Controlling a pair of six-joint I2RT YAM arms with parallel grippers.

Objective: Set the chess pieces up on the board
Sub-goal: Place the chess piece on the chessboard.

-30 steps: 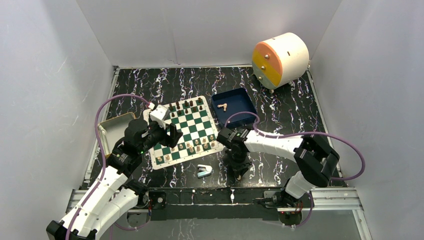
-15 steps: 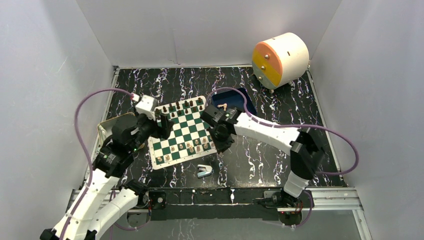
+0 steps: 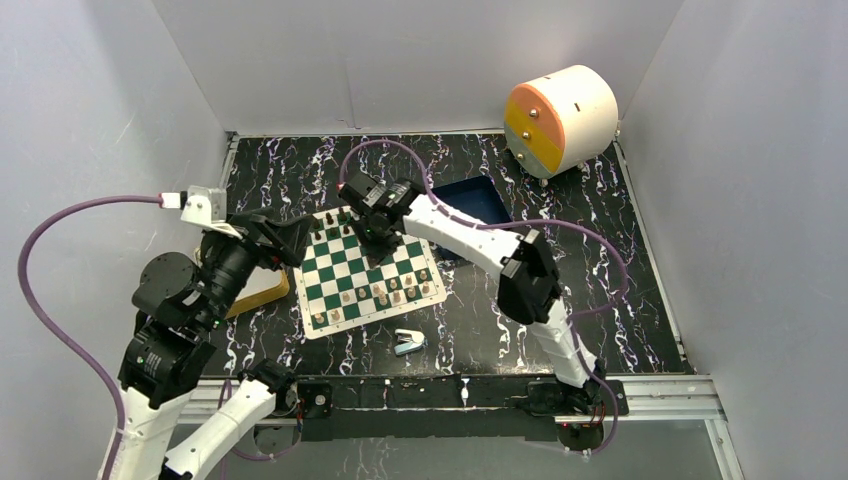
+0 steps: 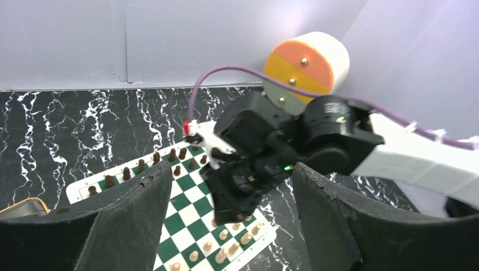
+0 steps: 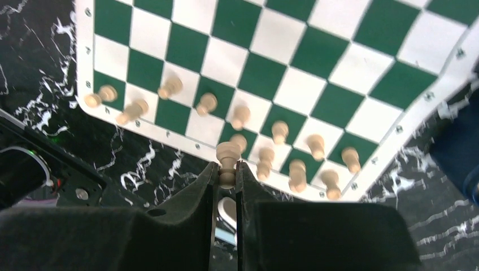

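The green-and-white board (image 3: 352,272) lies at centre left. Dark chess pieces (image 3: 340,216) stand along its far edge and light tan pieces (image 3: 388,293) along its near edge. My right gripper (image 3: 378,236) hovers over the board's far half, shut on a light tan piece (image 5: 227,153) that sticks out past the fingertips. Below it, the right wrist view shows the board (image 5: 282,56) and the tan rows (image 5: 282,134). My left gripper (image 3: 298,240) is open and empty, raised beside the board's left edge. Its wrist view looks between the fingers (image 4: 127,214) at the right gripper (image 4: 254,175) and the board (image 4: 192,196).
A dark blue tray (image 3: 482,198) sits right of the board, partly under the right arm. A tan-rimmed tin (image 3: 262,293) lies left of the board. A light-blue stapler-like object (image 3: 408,342) lies in front of the board. A white and orange cylinder (image 3: 560,118) stands at the back right.
My right gripper swung from the table's front, past the board's right edge, to over its far half. My left gripper rose and drew back left, off the board.
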